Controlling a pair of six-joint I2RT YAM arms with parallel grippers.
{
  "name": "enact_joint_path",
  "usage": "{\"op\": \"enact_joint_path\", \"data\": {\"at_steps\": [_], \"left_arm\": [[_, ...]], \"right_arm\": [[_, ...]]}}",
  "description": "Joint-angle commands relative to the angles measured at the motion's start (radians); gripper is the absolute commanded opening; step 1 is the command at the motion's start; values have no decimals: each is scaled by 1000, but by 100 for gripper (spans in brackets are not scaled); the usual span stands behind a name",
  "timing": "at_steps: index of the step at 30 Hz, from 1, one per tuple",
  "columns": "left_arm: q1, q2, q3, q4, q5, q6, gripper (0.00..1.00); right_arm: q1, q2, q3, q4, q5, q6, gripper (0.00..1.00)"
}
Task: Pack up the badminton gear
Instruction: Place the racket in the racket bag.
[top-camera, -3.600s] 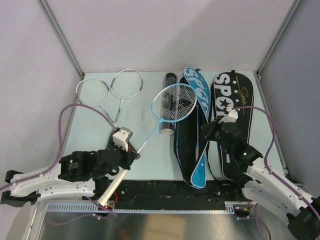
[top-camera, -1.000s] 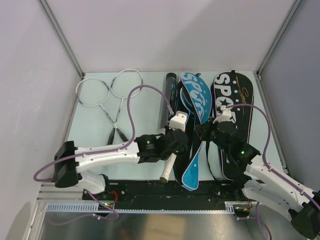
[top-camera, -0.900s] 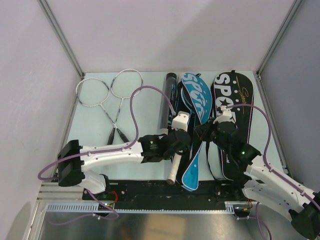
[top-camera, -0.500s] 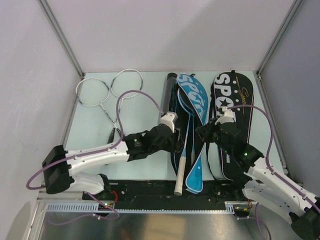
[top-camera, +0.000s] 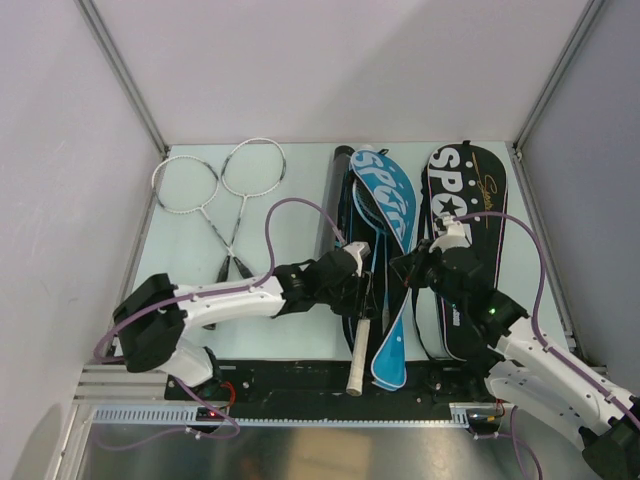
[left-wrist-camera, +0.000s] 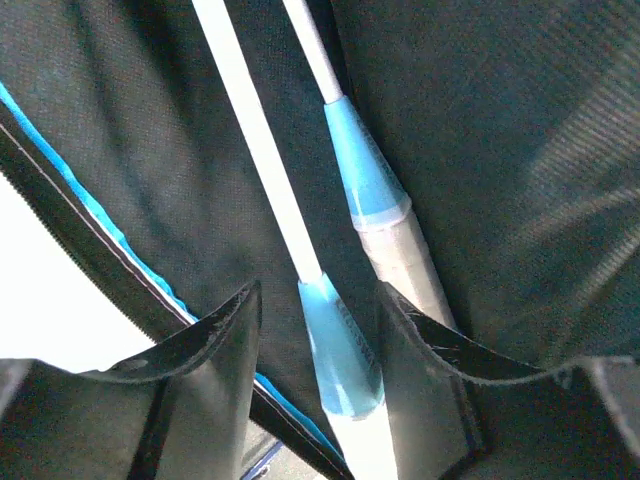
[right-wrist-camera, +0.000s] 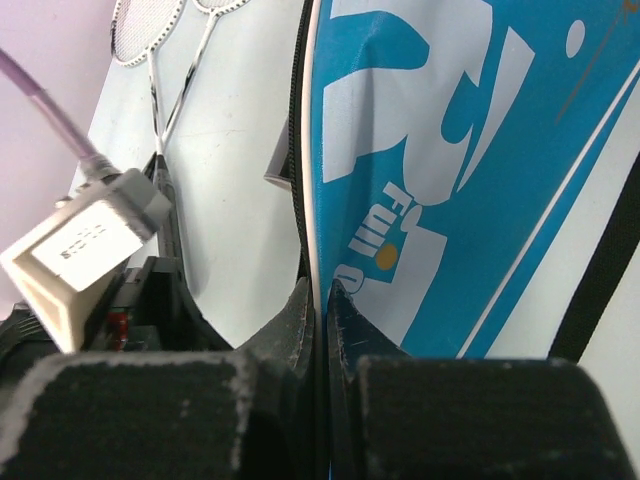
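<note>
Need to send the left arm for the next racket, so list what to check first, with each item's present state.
1. Left gripper open, astride a racket shaft, not clamping: ok.
2. Two blue-collared rackets lying inside the blue bag: ok.
3. Right gripper shut on the bag's flap edge: ok.
4. Handles fully inside: not ok; a white handle sticks out the near end.
5. White rackets packed: not ok, on the table.
6. Black tube packed: not ok, beside the bag.

Left fingers (left-wrist-camera: 215, 370) apart, right fingers (right-wrist-camera: 290, 345) pinched shut
</note>
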Motion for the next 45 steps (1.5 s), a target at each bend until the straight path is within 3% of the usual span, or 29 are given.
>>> {"op": "enact_joint_path", "data": {"at_steps": [1,5,8,13,34,45], "left_arm": [[15,31,21,115,109,-48,50],[32,52,3,204,149,-101,13],[37,34,0,214,100,-109,2],[46,-21,5,213,-61,-97,0],[76,16,79,271,-373,-113,0],[73,122,58,364,-359,-143,0]], "right_arm": [[0,-13,16,141,-17,-3,0],[1,-4,6,143,-15,21,0],[2,-1,4,130,-13,35,0],[2,-13,-10,119,-16,53,0],[40,6,-19,133,-127,141,0],[41,26,-12,183,-152,167,0]]}}
